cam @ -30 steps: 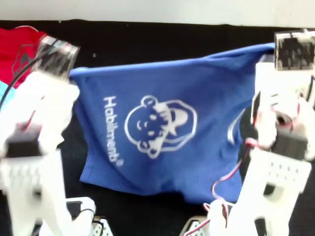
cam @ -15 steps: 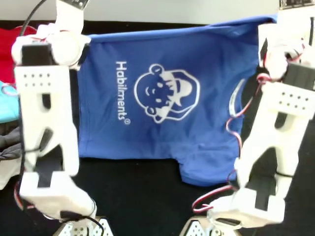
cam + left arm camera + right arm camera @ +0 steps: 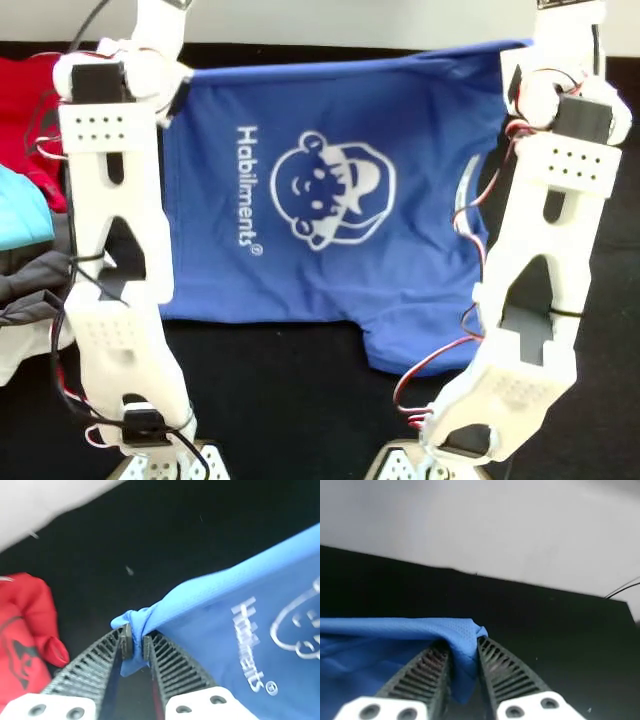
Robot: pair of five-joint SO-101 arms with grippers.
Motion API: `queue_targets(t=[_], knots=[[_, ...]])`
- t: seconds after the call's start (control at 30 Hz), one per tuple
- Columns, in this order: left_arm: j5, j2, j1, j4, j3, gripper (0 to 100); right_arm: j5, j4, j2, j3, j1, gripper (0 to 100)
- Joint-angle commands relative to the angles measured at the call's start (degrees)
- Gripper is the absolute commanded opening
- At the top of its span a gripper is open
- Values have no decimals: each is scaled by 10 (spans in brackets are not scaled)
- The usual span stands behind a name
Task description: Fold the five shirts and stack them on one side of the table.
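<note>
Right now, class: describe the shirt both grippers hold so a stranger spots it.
Across the middle of the black table spreads the blue shirt, its far edge pinched by the left gripper and right gripper. Unlike the red shirt beside it, it bears a white cartoon face.

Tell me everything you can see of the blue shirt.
The blue shirt is a fine mesh-like knit with a white cartoon face and lettering. It is spread over the black table, its far edge pulled taut. The left gripper pinches one far corner, the right gripper the other, bunching the cloth. A sleeve sticks out at the near edge.
</note>
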Motion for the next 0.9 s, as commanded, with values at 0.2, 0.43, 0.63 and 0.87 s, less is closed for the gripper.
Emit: queue_targets(t=[0.2, 0.43, 0.63, 0.87], knots=[[-4, 91, -2, 124, -21, 8, 3, 222, 18, 39, 6, 5], [-1, 122, -8, 166, 4, 8, 6, 311, 25, 95, 49, 5], [-1, 26, -6, 166, 195, 8, 7, 396, 22, 106, 44, 5], [-3, -102, -16, 162, 416, 8, 36, 397, -48, 278, 36, 5]])
